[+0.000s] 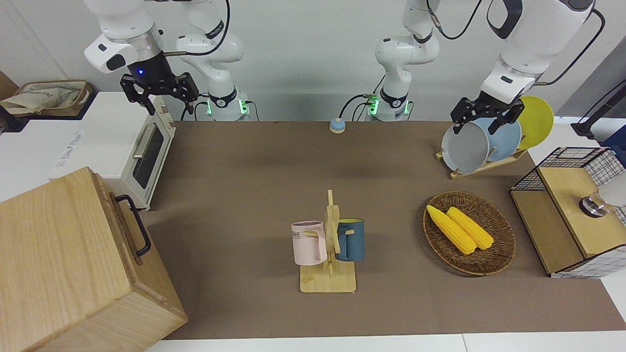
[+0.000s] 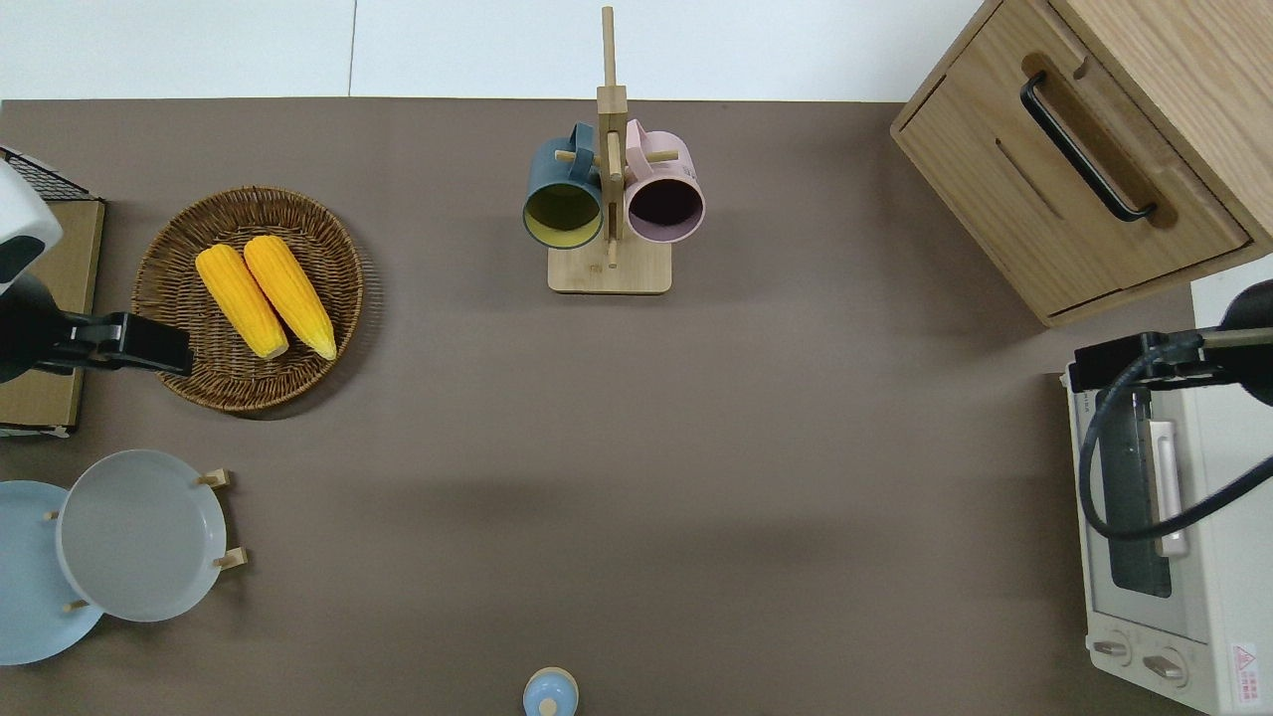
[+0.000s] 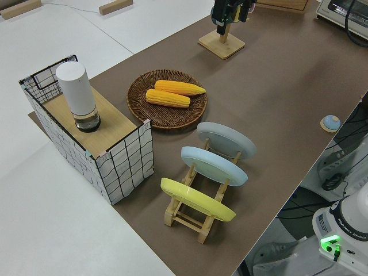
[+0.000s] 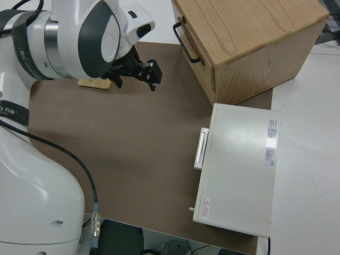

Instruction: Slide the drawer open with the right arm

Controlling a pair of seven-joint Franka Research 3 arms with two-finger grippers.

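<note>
The drawer (image 1: 128, 230) sits shut in the cabinet (image 1: 58, 264) at lower left, handle (image 1: 134, 225) untouched. The right gripper (image 1: 159, 95) hangs upper left — fingers apart, ready for that handle. Left arm parked.

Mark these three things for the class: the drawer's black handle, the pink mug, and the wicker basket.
drawer handle (image 2: 1086, 149): overhead view, middle of the black bar.
pink mug (image 1: 308, 242): front view, its outer wall.
wicker basket (image 1: 503, 254): front view, bare woven rim.
</note>
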